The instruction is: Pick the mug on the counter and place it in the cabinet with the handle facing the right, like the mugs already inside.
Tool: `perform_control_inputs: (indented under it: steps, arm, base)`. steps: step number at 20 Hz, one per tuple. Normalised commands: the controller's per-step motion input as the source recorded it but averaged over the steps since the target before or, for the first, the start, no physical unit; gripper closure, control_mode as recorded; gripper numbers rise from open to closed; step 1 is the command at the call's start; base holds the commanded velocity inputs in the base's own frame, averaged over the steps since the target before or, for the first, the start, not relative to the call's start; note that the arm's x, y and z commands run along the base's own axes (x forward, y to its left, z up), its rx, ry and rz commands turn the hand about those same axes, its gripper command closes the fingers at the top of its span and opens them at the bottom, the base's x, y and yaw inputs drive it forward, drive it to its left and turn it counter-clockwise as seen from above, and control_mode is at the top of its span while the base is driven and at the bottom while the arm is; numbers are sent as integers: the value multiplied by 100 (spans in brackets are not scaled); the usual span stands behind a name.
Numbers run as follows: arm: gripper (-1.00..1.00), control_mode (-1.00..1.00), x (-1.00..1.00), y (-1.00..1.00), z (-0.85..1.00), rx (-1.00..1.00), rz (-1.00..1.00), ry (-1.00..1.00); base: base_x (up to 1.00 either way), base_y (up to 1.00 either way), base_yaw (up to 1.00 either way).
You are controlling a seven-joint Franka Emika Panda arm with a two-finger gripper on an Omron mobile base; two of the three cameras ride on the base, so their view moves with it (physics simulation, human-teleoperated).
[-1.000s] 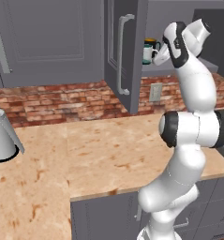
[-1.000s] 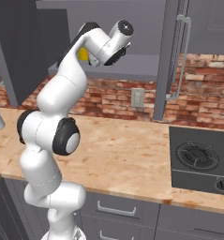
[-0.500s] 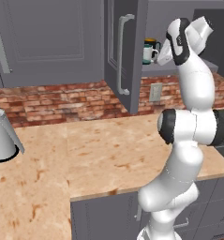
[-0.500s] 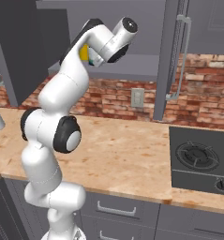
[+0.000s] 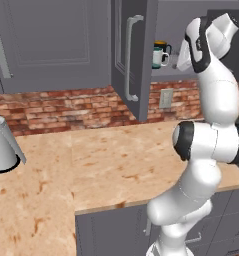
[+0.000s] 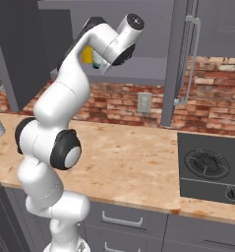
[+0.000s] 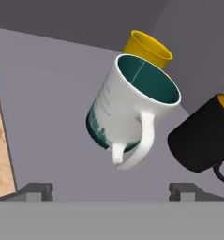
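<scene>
While our arm reaches up into the open cabinet (image 5: 141, 60), we see the mug (image 7: 132, 110) standing on the grey inner shelf (image 7: 52, 103), free of our grip. Our jaws stand wide apart: in the hand view the two dark fingertips (image 7: 36, 190) sit far to either side at the bottom, with the mug in the gap above them and nothing touching it.

Seen from the hand, the mug's teal inside faces about 1 o'clock and its white handle (image 7: 139, 145) points toward 6 o'clock, toward the camera. A yellow mug (image 7: 148, 49) stands just behind it at 12 o'clock, and a black mug (image 7: 205, 136) with an orange inside sits close by at 3 o'clock.

From the left base view, the mug (image 5: 158, 58) shows on the shelf just past the edge of the open door, with its handle turned to 3 o'clock and the black mug (image 5: 162, 47) right behind it. The door's long bar handle (image 5: 132, 57) hangs at 9 o'clock of the mugs.

Below, the bench (image 5: 106, 160) carries a paper towel roll far off at 9 o'clock.
</scene>
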Motion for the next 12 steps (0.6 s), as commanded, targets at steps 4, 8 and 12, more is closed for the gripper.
perform_control_inputs:
  steps: [4, 8, 12]
  arm:
    - [-100, -100, -50, 0, -32, -6, 0, -11]
    - [-100, -100, -53, 0, -29, -4, 0, -13]
    - [-100, -100, -61, 2, 0, -7, 0, -16]
  base:
    - [0, 0, 0]
    - [0, 0, 0]
    - [0, 0, 0]
